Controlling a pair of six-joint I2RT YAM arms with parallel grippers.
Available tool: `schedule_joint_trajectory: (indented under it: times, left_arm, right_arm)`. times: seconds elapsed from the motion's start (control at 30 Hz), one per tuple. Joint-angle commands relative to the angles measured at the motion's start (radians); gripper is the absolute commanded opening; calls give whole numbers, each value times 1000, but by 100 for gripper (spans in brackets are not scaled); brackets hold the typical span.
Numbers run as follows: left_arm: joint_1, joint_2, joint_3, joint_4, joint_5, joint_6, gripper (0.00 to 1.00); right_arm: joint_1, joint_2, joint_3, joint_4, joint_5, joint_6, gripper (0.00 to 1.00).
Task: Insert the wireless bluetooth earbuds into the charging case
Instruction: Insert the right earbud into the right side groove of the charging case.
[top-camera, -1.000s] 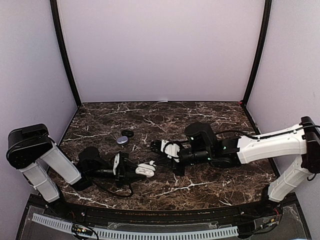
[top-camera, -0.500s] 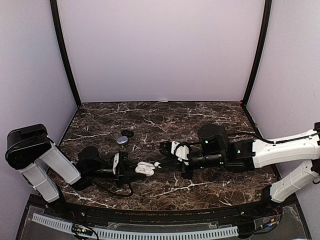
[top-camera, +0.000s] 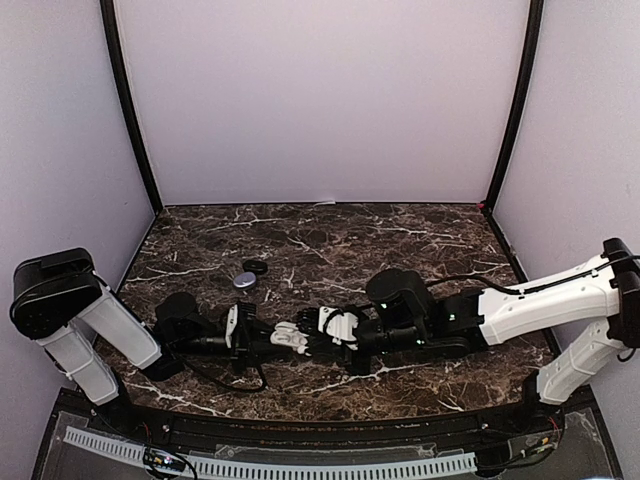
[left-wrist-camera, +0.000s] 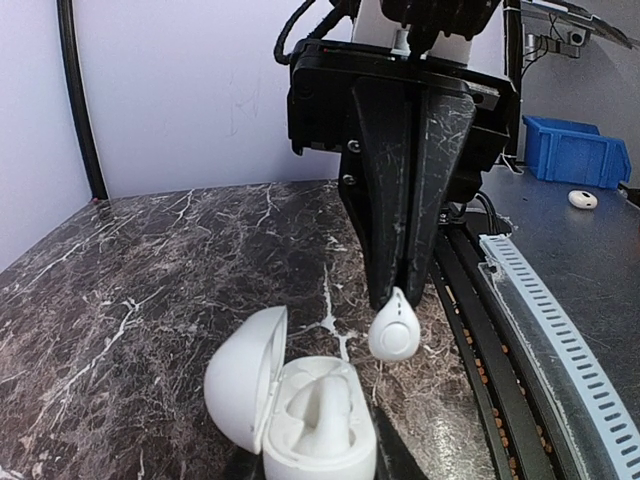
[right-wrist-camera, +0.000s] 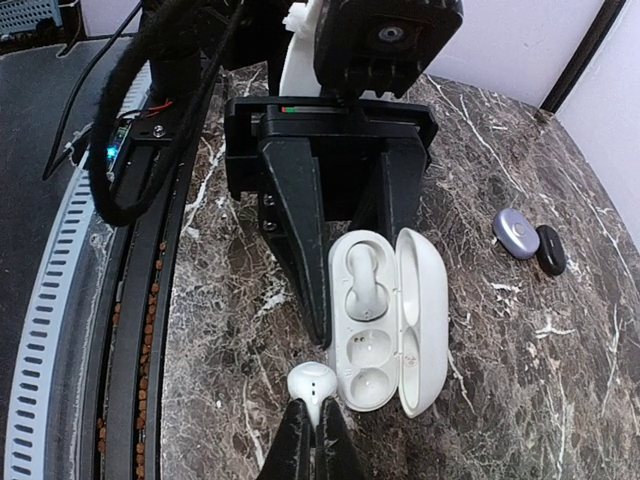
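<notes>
The white charging case (right-wrist-camera: 385, 320) lies open, lid (right-wrist-camera: 425, 310) swung to the side, with my left gripper (right-wrist-camera: 362, 300) shut on its body. One white earbud (right-wrist-camera: 362, 285) sits in the far socket; the near socket (right-wrist-camera: 365, 368) is empty. My right gripper (right-wrist-camera: 311, 418) is shut on the stem of a second white earbud (right-wrist-camera: 312, 382), hanging just beside the case's near end, apart from it. In the left wrist view that earbud (left-wrist-camera: 394, 335) dangles from the right fingers (left-wrist-camera: 385, 200) next to the case (left-wrist-camera: 315, 420). From above, the grippers meet at the case (top-camera: 288, 338).
A small lavender oval piece (right-wrist-camera: 516, 233) and a black piece (right-wrist-camera: 550, 250) lie on the marble further back, also seen from above as the lavender piece (top-camera: 245, 281) and black piece (top-camera: 256, 267). The slotted cable track (top-camera: 300, 466) runs along the table's near edge.
My right gripper has swung back left and nearer with the earbud, from behind the case to right beside its open end. The left gripper and the case have stayed put.
</notes>
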Motion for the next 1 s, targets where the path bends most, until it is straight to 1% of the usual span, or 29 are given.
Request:
schedule_joint_trajectory:
  times: [0.0, 0.27, 0.6, 0.97]
  left_arm:
    - [3, -34, 9, 4, -1, 4, 14]
    - [3, -37, 10, 0, 2, 5, 15]
    - [3, -35, 12, -7, 2, 6, 14]
    - [3, -36, 14, -10, 3, 6, 15]
  right_arm:
    - [12, 16, 40, 47, 37, -18, 0]
    - [11, 31, 55, 32, 88, -33, 0]
    - [12, 32, 65, 24, 109, -46, 0]
    - [12, 80, 111, -8, 110, -64, 0]
